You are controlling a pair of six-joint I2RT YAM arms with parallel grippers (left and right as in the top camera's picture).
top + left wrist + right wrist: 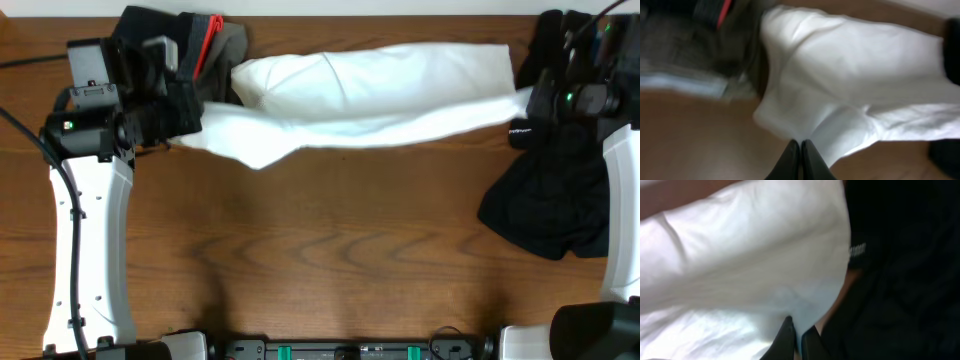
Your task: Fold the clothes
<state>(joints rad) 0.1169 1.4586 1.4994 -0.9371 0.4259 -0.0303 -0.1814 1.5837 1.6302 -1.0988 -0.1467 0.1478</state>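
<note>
Bare table (330, 260) wood ran from the near edge to the T-shirt (380, 90), stretched across the far half. The left hand (800, 150) and right hand (797, 330), fingers closed, each pinched one shirt end. A black garment (550, 210) lay beside the right end.

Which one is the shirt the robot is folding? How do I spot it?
Find the brown wooden table and look along its far edge. The white shirt lies stretched there, side to side. It is the only white cloth; the pile at the left and the garment at the right are dark.
</note>
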